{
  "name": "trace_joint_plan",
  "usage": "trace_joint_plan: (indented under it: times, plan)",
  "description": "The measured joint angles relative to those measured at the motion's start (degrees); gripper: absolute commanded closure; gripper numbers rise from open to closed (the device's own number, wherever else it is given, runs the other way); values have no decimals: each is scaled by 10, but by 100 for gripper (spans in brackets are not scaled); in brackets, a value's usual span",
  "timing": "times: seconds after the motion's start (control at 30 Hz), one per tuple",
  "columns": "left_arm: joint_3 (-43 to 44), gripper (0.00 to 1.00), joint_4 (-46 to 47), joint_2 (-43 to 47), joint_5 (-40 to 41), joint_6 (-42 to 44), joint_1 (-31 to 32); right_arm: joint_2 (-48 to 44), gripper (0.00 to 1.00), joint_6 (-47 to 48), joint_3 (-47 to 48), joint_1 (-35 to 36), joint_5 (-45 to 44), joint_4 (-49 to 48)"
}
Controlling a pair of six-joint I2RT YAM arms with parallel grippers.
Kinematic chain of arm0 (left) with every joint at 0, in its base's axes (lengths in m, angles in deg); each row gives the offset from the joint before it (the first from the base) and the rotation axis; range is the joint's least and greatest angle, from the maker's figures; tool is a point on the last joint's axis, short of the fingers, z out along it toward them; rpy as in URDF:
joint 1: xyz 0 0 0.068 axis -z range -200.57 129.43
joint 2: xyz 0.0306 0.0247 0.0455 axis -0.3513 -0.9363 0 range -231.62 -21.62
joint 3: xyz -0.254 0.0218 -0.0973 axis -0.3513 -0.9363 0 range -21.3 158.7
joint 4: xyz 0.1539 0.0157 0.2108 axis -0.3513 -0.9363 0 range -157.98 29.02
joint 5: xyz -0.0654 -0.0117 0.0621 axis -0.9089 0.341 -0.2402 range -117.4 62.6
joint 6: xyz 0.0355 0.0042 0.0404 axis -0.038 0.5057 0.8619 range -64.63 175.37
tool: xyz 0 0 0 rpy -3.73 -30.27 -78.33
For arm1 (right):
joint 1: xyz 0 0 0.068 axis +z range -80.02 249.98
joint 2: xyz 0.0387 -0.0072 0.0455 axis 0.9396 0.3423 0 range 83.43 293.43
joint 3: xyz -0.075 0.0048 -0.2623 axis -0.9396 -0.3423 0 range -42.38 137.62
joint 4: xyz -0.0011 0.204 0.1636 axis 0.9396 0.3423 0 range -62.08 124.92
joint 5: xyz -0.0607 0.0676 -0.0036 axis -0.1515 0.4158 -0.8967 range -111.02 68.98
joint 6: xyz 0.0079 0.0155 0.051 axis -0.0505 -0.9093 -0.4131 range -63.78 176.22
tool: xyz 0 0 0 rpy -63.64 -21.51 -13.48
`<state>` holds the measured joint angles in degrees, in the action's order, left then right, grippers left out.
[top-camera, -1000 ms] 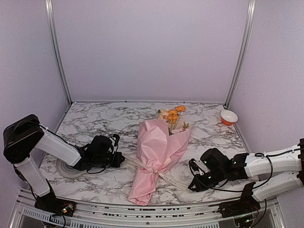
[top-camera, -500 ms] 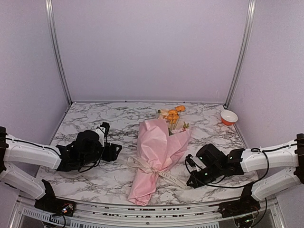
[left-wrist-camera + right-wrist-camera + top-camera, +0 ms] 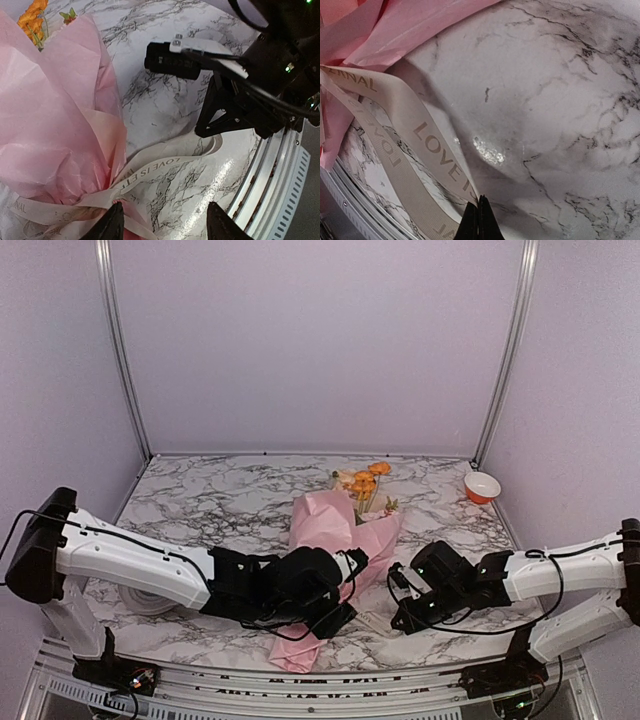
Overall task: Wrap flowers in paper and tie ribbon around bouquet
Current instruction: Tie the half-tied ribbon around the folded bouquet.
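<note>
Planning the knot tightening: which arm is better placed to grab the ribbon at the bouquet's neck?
Left. The left gripper hangs open over the ribbon at the neck of the bouquet; the right gripper is shut on the ribbon's outer end.

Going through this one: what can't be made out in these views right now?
Top view: the left arm covers the bouquet at its waist, hiding how the ribbon is tied.
Left wrist view: the ribbon's crossing runs off the bottom edge; knotted or not, unclear.
Every view: stems of the flowers, inside the paper.
</note>
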<state>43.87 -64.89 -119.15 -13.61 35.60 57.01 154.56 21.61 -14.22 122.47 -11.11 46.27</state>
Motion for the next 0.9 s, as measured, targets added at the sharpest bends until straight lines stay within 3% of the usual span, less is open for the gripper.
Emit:
trace_joint_plan:
  times: [0.23, 0.53, 0.63, 0.73, 0.83, 0.9]
  plan:
    - [37, 58, -112, -52, 25, -21, 0, 0, 100, 2, 0, 0, 0, -3]
    - [45, 62, -146, -60, 17, -54, 0, 0, 100, 4, 0, 0, 0, -5]
    - [45, 71, -150, -64, 17, -57, 0, 0, 100, 5, 0, 0, 0, -6]
    - [51, 87, -154, -73, 17, -56, 0, 0, 100, 6, 0, 0, 0, -8]
    - [56, 100, -155, -81, 18, -57, 0, 0, 91, 7, 0, 0, 0, -7]
    - [56, 100, -156, -82, 18, -55, 0, -1, 81, 9, 1, 0, 0, -7]
